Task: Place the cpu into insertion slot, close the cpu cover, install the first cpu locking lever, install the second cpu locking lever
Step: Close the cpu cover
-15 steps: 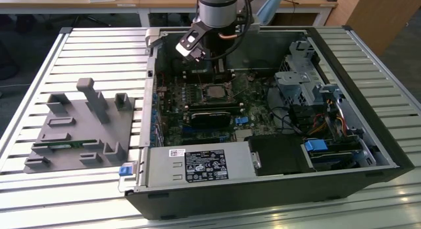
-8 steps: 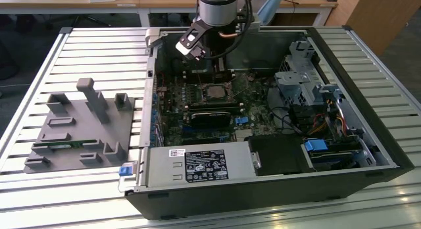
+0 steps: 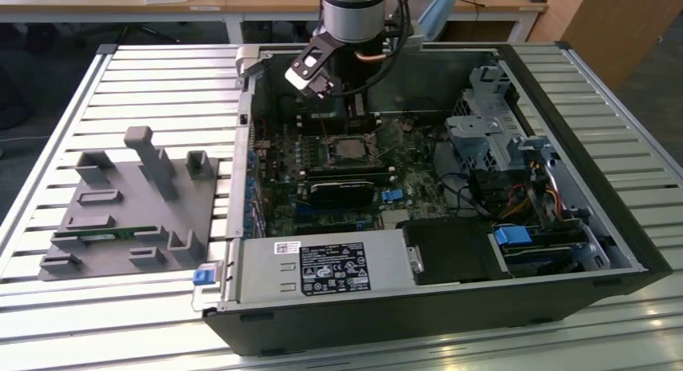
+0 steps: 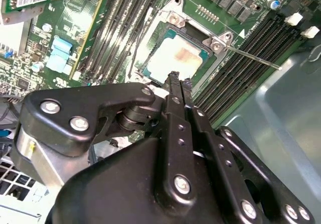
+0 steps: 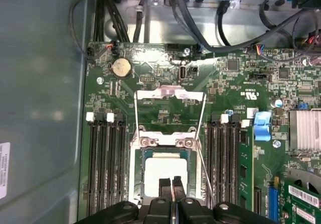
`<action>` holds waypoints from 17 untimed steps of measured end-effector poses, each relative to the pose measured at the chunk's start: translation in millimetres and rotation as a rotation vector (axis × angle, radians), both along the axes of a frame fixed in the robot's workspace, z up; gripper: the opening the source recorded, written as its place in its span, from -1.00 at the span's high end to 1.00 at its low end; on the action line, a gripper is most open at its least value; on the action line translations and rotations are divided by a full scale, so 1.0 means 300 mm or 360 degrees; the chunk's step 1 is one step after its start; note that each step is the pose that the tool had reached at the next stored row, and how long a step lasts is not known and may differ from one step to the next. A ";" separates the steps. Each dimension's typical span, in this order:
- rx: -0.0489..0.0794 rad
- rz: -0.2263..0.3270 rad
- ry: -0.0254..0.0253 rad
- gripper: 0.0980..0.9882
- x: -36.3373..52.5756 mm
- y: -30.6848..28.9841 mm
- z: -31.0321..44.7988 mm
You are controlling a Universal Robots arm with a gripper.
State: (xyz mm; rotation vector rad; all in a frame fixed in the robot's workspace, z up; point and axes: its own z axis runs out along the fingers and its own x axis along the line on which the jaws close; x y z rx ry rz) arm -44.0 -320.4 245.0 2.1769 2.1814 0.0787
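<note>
The cpu (image 5: 159,170) lies flat in the insertion slot (image 5: 136,158) on the green board, its pale metal face up; it is also seen in the second wrist view (image 4: 173,58) and the exterior view (image 3: 347,152). The cpu cover (image 5: 170,94) stands swung open past the socket's hinge side. A thin locking lever (image 5: 203,171) runs along one side of the socket, and its rod (image 4: 253,59) sticks out free. My gripper (image 5: 171,185) hovers over the cpu's near edge, fingers nearly shut with something thin between them; it also shows in the second wrist view (image 4: 175,81).
Long black memory slots (image 5: 106,169) flank the socket on both sides. Cables (image 5: 150,3) hang beyond the board, and a black card (image 3: 344,191) sits near the socket. The case walls (image 3: 597,131) enclose the work area. A grey fixture (image 3: 133,207) lies on the slatted table.
</note>
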 end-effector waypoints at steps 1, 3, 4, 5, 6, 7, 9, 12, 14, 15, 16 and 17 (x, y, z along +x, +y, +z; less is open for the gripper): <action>0.0000 0.0000 0.00001 0.88 0.000 -0.005 0.000; 0.0001 0.0000 0.00002 0.88 0.000 -0.016 0.000; 0.0001 0.0000 0.00002 0.88 0.000 -0.020 0.000; 0.0001 0.0000 0.00002 0.88 0.000 -0.023 0.000; 0.0002 0.0000 0.00005 0.88 0.000 -0.025 0.000; 0.0002 0.0000 0.00025 0.88 0.003 -0.025 0.000; 0.0006 0.0000 0.00147 0.88 0.017 -0.026 0.000; 0.0044 0.0000 0.00266 0.88 0.020 -0.026 0.008; 0.0048 0.0000 0.00277 0.88 0.020 -0.026 0.031; 0.0048 0.0000 0.00282 0.88 0.020 -0.026 0.043; 0.0048 0.0000 0.00286 0.88 0.020 -0.025 0.051; 0.0050 0.0000 0.00288 0.88 0.021 -0.026 0.053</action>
